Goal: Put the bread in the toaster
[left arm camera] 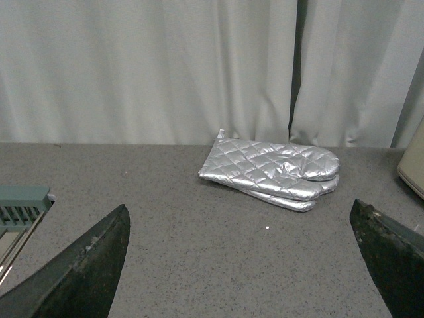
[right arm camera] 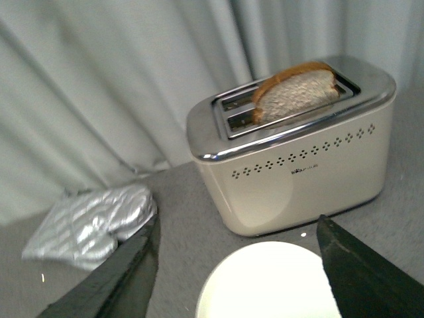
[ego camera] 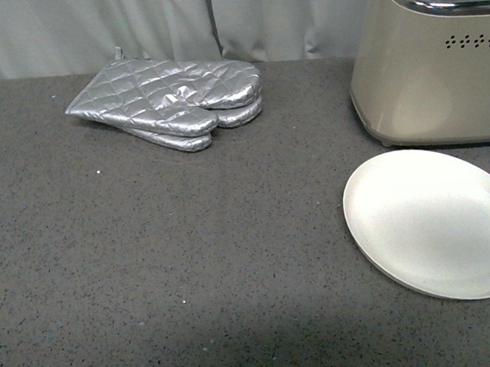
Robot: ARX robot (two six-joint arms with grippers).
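In your front view the toaster (ego camera: pixel 431 61) stands at the far right of the grey counter (ego camera: pixel 150 279), cut off by the frame edge, with a row of small dots and the start of dark lettering on its side, too cropped to read. A white plate (ego camera: pixel 435 221) lies just in front of it, and silver quilted oven mitts (ego camera: pixel 172 99) sit well to its left. Neither arm shows here.

Your left wrist view shows the left gripper (left arm camera: pixel 252 265) spread wide with nothing in it, the mitts beyond.

Your right wrist view shows the right gripper (right arm camera: pixel 238 271) likewise released and holding nothing. The bread (right arm camera: pixel 295 93) stands in one toaster slot, its rounded top protruding. The side lettering is too small to read.
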